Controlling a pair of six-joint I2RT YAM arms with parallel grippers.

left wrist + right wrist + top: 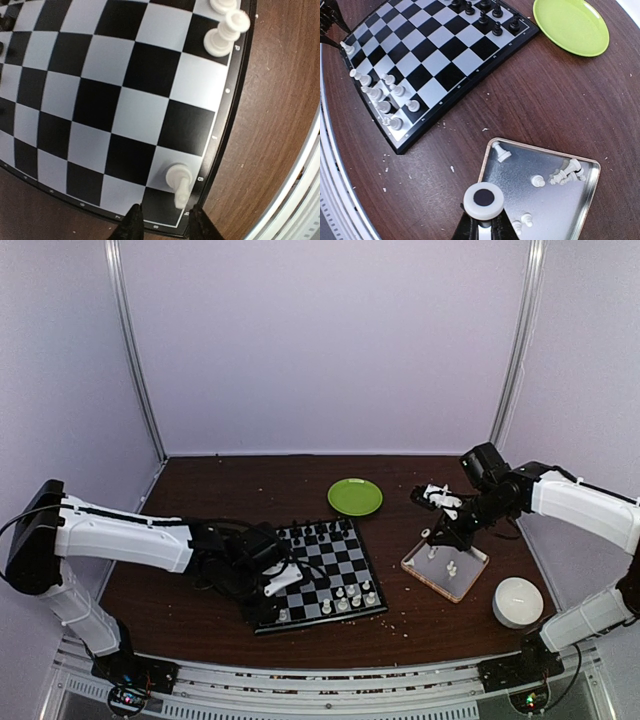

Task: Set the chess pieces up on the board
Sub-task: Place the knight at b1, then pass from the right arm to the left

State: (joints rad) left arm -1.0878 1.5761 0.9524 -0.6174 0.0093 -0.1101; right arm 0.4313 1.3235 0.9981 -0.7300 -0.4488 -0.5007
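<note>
The left gripper [166, 214] hangs low over a corner of the board [100, 100]. Its 2 jaws are part way open and hold nothing. 1 white chess piece [178, 184] stands just ahead of the tips, on the squares next to the board's black rim.

The right gripper [483, 223] is well apart from the board, above a shallow tray [520, 167]. Its jaws are closed on a second white piece [482, 199], whose round base with a dark centre faces the wrist camera. More white pieces lie in the tray, a few heaped in 1 corner [565, 175]. A cluster of white pieces [382, 97] already fills 1 end of the board's near side, and black pieces [485, 12] line the far side. A green plate [572, 25] sits on the brown table [545, 100] beyond.

Likely risks: the left tips flank the corner piece closely, so a slanted lift could clip it and tip it over the rim. The right gripper seems to hold its piece by the narrow top, so it could swing or slip in transit. Setting it among the crowded white pieces could knock neighbours down.
</note>
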